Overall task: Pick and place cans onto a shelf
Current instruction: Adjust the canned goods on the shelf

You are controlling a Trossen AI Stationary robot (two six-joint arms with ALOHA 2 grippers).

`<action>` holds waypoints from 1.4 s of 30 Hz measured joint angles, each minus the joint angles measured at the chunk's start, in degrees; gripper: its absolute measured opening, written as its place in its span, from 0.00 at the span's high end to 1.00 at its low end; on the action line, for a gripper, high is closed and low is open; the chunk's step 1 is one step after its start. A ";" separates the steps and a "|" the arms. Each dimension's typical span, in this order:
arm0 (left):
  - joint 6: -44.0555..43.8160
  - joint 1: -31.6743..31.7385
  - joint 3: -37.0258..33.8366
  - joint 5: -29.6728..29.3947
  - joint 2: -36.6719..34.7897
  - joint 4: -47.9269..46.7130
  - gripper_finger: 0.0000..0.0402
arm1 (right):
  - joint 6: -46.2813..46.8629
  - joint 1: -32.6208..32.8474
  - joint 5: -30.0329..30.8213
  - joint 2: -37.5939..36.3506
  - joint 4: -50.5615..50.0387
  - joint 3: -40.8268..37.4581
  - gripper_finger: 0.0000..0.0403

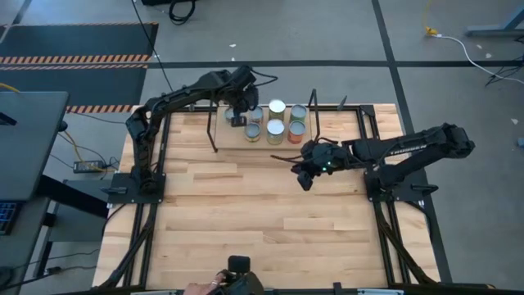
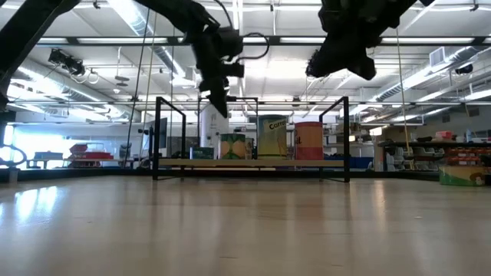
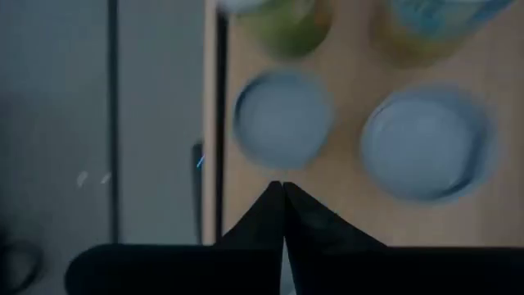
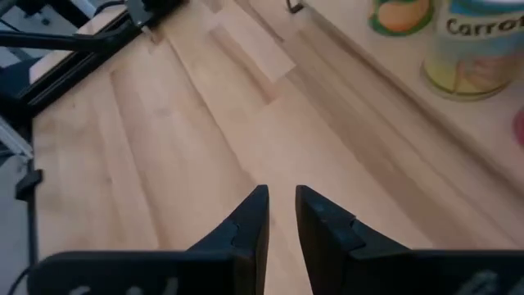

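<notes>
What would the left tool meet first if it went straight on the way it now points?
Probably a can on the shelf: the shut left tool points down at its grey lid's near edge. Depth is unclear, so it could meet the board beside it.

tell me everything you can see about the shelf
The low shelf with a light wooden board and thin black metal end frames stands upright at the table's far edge, between the two arms. In the low view its open rectangular frames rise at both ends. Small silver-lidded cans stand on the board, filling most of its length. The left claw hangs shut above the board beside the cans, apparently not touching it.
</notes>
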 joint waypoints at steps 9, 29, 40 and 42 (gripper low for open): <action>-0.35 0.07 0.46 7.18 0.02 -9.22 0.61 | -4.44 -1.44 6.64 0.02 0.05 0.00 0.83; -0.57 -0.63 0.16 13.91 5.55 1.08 0.17 | -8.82 -5.36 4.47 -4.79 -7.87 4.33 0.73; -6.44 -0.71 0.16 13.38 8.72 3.58 0.24 | -20.13 -10.23 4.35 -8.67 -8.05 14.29 0.67; -7.71 -0.29 0.16 12.72 8.72 4.00 0.25 | -20.87 -10.56 3.81 -8.76 -8.05 15.35 0.66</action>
